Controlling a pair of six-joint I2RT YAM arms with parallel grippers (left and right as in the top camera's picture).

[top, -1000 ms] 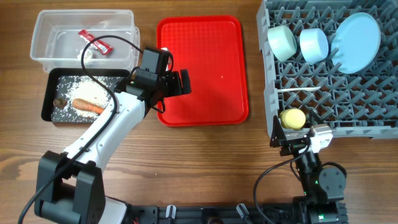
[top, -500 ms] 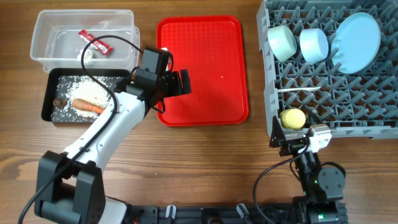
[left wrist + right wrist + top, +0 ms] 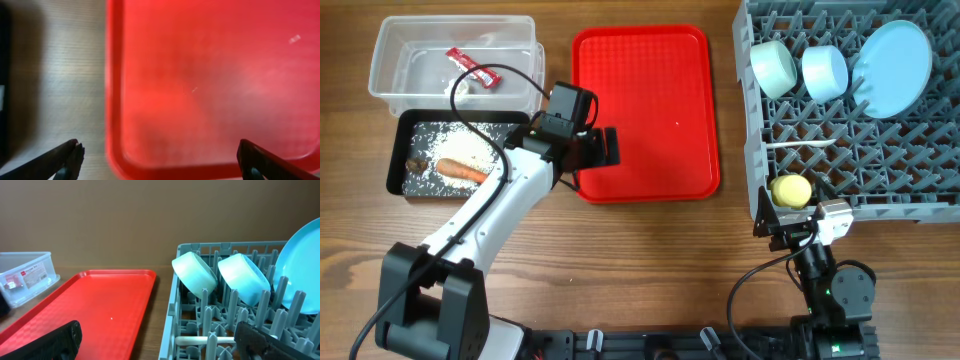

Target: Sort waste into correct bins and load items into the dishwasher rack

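1. overhead, arms: left gripper [image 3: 608, 146] hung over the lower-left edge of the red serving tray [image 3: 660, 110], jaws spread wide, nothing in them. right gripper [image 3: 798, 224] sat by the near-left corner of the dishwasher rack [image 3: 748, 150], jaws apart, empty.
2. overhead, waste: red wrapper [image 3: 472, 68] and white scrap [image 3: 460, 88] lay in the clear tub [image 3: 384, 60]. carrot [image 3: 460, 170], brown lump [image 3: 417, 164] and rice [image 3: 470, 145] lay in the black tray [image 3: 396, 160], just beside the tub.
3. overhead, rack: green bowl [image 3: 773, 67], blue-white bowl [image 3: 825, 72] and plate [image 3: 892, 55] stood on edge along the far side. spoon [image 3: 800, 146] lay flat mid-rack. yellow cup [image 3: 792, 190] sat near the near-left corner.
4. left wrist: fingertips [image 3: 70, 156] sat at the bottom corners, wide apart. bare red tray lay between them, wood table [image 3: 65, 75] to the left.
5. right wrist: fingertips [image 3: 62, 339] were wide apart, gripping nothing. red tray was on the left, rack on the right with both bowls, plate and spoon visible.
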